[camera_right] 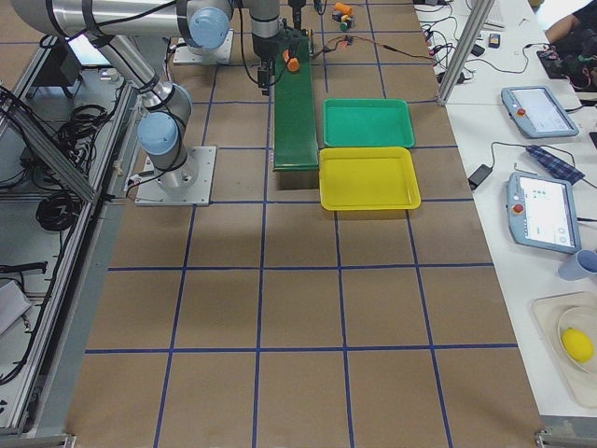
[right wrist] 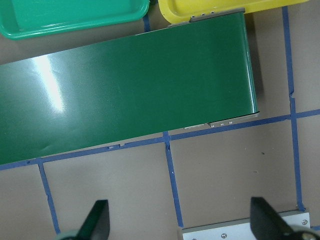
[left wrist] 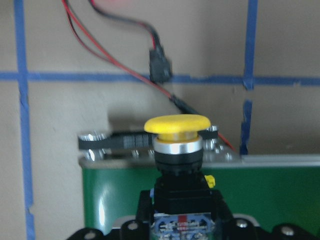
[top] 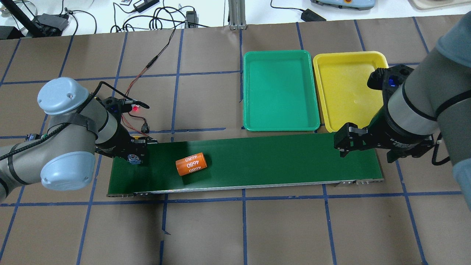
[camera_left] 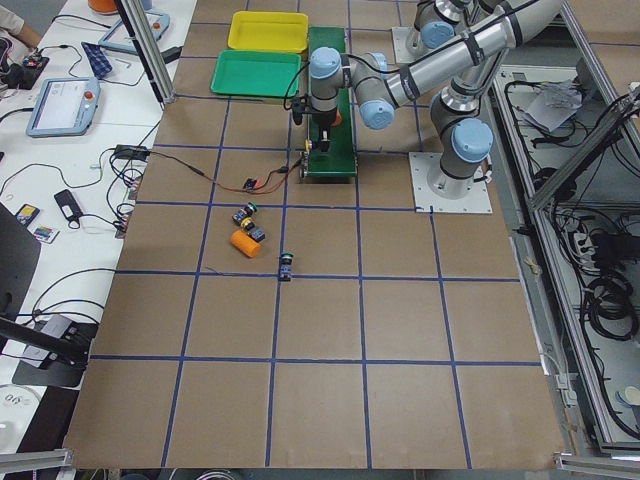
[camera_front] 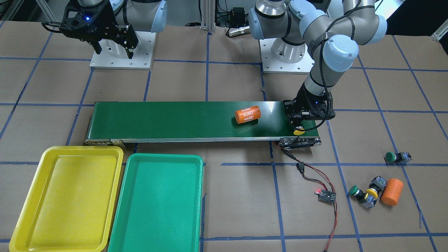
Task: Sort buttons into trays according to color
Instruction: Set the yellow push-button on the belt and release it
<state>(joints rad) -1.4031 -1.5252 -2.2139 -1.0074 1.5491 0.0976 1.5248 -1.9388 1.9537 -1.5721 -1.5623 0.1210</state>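
Note:
My left gripper [camera_front: 298, 127] is shut on a yellow button [left wrist: 176, 145] and holds it over the end of the conveyor belt [camera_front: 175, 119]; its yellow cap [camera_front: 298, 132] pokes out below the fingers. Two green buttons [camera_front: 390, 156] [camera_front: 354, 191] and another yellow button [camera_front: 371, 192] lie on the table beyond that end. The yellow tray [camera_front: 35, 182] and green tray [camera_front: 157, 210] sit side by side, both empty. My right gripper [top: 353, 141] hangs open and empty above the belt's other end, near the trays; its spread fingertips [right wrist: 97, 220] show in the right wrist view.
An orange cylinder [camera_front: 247, 114] marked 4680 lies on the belt. A second orange cylinder [camera_front: 392, 191] lies beside the loose buttons. A small circuit board [camera_front: 326, 196] with red and black wires lies near the belt's end.

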